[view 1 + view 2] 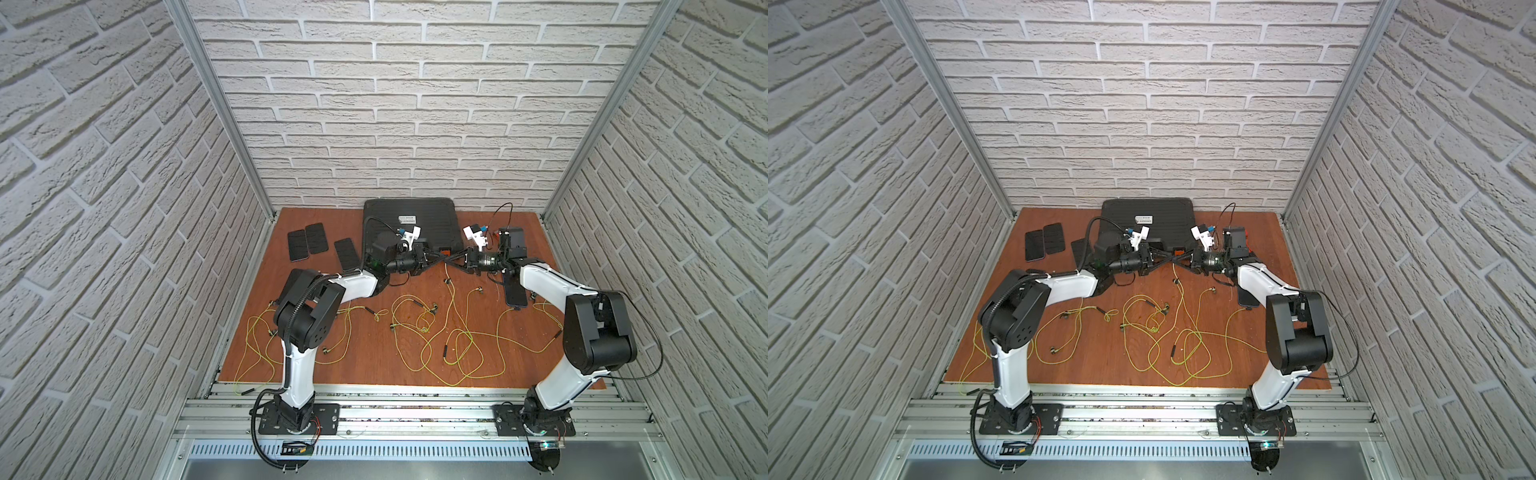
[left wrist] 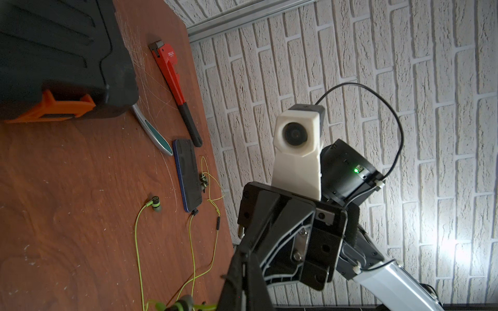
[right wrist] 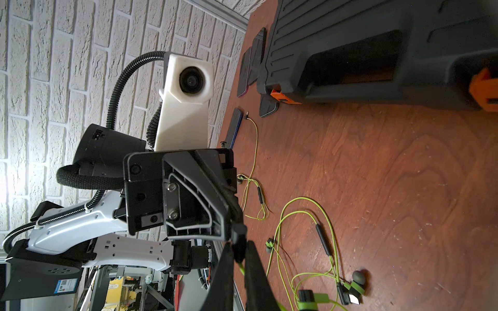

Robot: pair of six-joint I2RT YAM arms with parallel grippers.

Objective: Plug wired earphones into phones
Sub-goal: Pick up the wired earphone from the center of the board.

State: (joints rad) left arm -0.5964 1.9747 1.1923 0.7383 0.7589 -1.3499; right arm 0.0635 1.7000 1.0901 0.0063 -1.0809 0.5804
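Above the middle of the table my left gripper (image 1: 441,257) and right gripper (image 1: 444,260) meet tip to tip, fingers crossing. In the right wrist view the right gripper (image 3: 238,249) is shut on a dark earphone plug (image 3: 238,255), and its yellow-green cord (image 3: 242,268) hangs below. My left gripper (image 2: 242,254) is shut on the same plug from the other side. More wired earphones (image 1: 419,320) lie in loose loops on the table. Three phones (image 1: 316,238) lie at the back left. One phone (image 1: 515,293) by the right arm has a cord plugged in. Another phone (image 3: 234,128) lies behind the left arm.
A big black case (image 1: 411,226) with orange latches stands at the back centre, just behind the grippers. A red pipe wrench (image 2: 172,80) and a silver-teal tool (image 2: 153,132) lie at the back right. Aluminium rails (image 1: 415,399) run along the front edge.
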